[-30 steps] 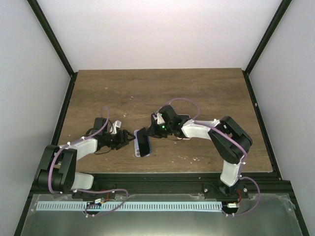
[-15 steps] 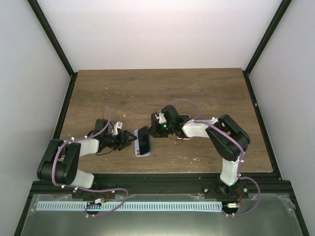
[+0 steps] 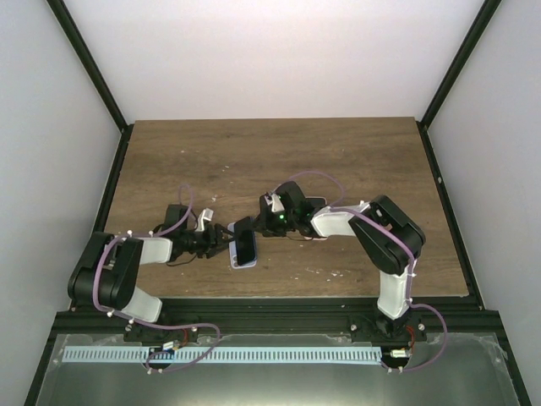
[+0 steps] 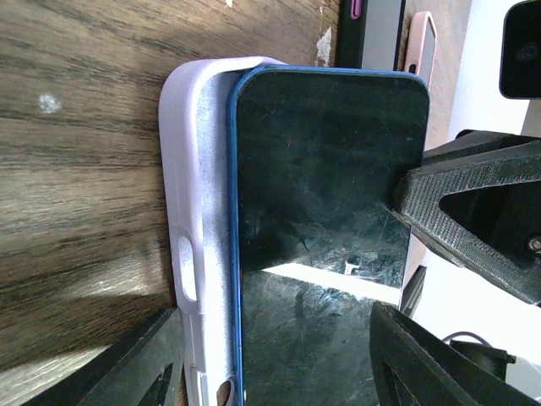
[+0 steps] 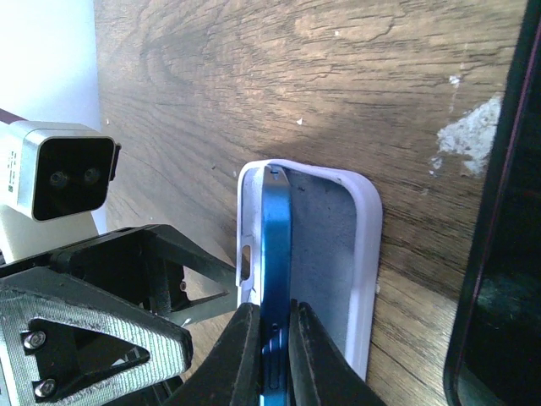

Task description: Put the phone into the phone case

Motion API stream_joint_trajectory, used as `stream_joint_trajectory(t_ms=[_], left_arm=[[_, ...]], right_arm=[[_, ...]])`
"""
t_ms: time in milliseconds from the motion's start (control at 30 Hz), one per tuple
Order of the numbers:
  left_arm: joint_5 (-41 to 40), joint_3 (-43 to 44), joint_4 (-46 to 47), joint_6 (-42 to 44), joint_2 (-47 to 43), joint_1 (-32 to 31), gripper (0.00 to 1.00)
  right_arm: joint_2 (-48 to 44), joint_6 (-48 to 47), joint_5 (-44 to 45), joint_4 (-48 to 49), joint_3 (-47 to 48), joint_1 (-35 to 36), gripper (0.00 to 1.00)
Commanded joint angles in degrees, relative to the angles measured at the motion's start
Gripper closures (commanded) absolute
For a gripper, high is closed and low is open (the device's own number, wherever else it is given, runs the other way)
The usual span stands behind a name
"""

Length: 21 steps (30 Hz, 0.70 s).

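Note:
The pale lilac phone case (image 3: 243, 260) lies open side up on the wooden table. The blue phone (image 3: 244, 239) stands tilted with one long edge inside the case. My right gripper (image 3: 258, 226) is shut on the phone's raised edge; in the right wrist view (image 5: 272, 317) both fingers pinch the blue rim above the case (image 5: 355, 254). My left gripper (image 3: 221, 245) is open at the case's left. In the left wrist view its fingers (image 4: 135, 368) stand on either side of the case (image 4: 190, 211) and the phone (image 4: 330, 194).
A second dark phone in a pink case (image 5: 499, 254) lies on the table just right of the lilac case, under the right arm; it also shows in the left wrist view (image 4: 420, 42). A white scuff (image 5: 469, 139) marks the wood. Black frame rails (image 3: 254, 309) border the table.
My left gripper has slid right, up to the case, so its fingers now bracket it. The right gripper and phone have shifted slightly left, the phone still tilted.

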Motion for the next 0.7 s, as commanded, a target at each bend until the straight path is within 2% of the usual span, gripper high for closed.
stream_joint_trajectory(t_ms=[0,667], left_arm=[[0.12,-0.27,1.85,-0.06,2.11,-0.54,0.39],[0.44,0.09,2.87,-0.26,2.87,-1.33,0.41]], right_arm=[[1.73,0.47,2.81,1.63,0.43,1.03,0.99],[6.13,3.88,4.52,8.05,-0.48,4.39,0.99]])
